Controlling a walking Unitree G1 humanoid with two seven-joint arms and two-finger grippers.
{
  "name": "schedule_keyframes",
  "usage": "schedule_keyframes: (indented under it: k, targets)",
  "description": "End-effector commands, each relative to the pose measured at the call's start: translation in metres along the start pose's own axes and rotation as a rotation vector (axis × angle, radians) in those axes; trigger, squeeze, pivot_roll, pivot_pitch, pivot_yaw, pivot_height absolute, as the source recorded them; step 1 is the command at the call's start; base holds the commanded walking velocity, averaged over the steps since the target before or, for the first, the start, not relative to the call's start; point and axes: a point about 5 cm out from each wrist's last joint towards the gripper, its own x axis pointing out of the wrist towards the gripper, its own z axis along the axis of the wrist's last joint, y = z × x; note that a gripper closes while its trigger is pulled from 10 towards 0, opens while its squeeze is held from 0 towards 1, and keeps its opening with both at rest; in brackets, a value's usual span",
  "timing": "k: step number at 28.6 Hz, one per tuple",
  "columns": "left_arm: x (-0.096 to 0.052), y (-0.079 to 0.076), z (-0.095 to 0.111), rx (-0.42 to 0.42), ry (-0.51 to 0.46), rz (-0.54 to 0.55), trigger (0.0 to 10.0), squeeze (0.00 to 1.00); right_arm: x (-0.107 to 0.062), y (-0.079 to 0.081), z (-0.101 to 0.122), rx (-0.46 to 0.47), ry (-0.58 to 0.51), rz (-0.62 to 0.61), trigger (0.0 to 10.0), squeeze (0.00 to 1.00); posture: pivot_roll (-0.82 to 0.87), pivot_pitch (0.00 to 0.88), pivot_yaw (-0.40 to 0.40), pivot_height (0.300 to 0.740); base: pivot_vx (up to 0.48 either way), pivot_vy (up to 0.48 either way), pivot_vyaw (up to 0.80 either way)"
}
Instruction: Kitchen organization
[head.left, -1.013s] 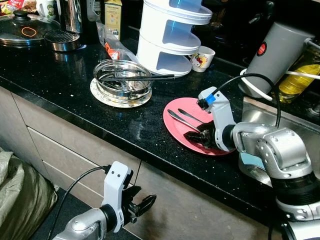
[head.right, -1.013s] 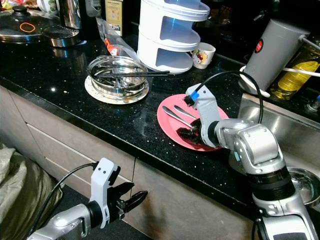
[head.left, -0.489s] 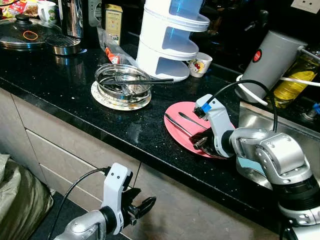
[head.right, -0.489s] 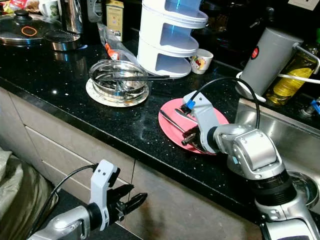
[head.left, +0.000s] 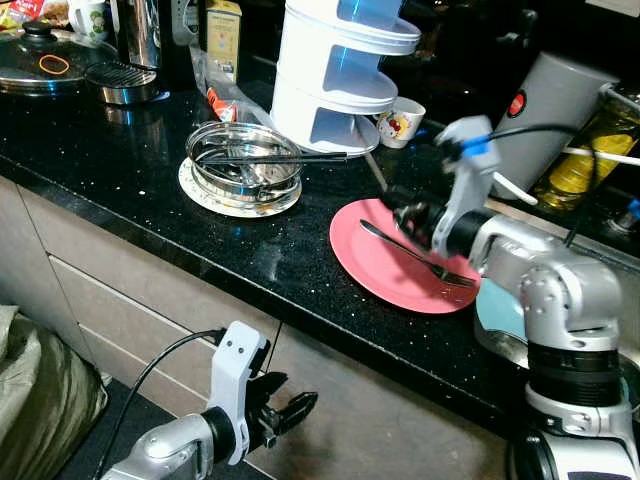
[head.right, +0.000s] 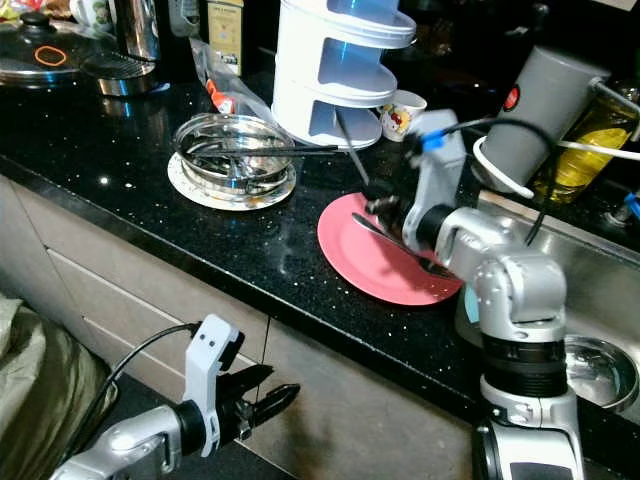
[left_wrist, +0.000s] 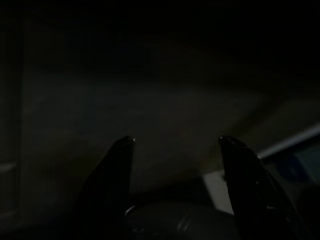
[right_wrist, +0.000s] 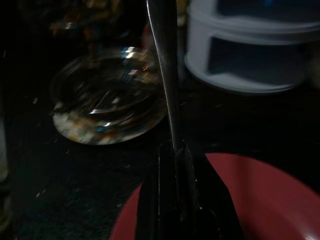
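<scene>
So the left tool (head.left: 285, 412) hangs low by the drawers, fingers spread, holding nothing. Farther up, right tool (head.right: 383, 207) pinches a spoon (right_wrist: 165, 75) above the pink plate (head.left: 385, 270); a fork (head.left: 415, 252) lies there.

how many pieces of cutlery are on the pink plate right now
1. A single utensil lies across the pink plate. Another utensil is lifted off it, clamped in the right pincer.
</scene>
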Motion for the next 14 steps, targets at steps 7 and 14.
schedule_keyframes:
  k: [7, 14]
  targets:
    - [0.002, -0.031, 0.005, -0.004, -0.029, -0.27, 10.0, 0.0, -0.012, -0.019, 0.02, 0.121, -0.208, -0.087, 4.6, 0.0, 0.13, 0.0, -0.195, 0.74, 0.0, 0.0, -0.72]
    - [0.002, -0.03, 0.004, -0.005, -0.028, -0.275, 10.0, 0.0, -0.012, -0.034, 0.014, 0.068, -0.152, -0.225, 10.0, 0.0, 0.13, 0.0, -0.19, 0.74, 0.0, 0.0, -0.7]
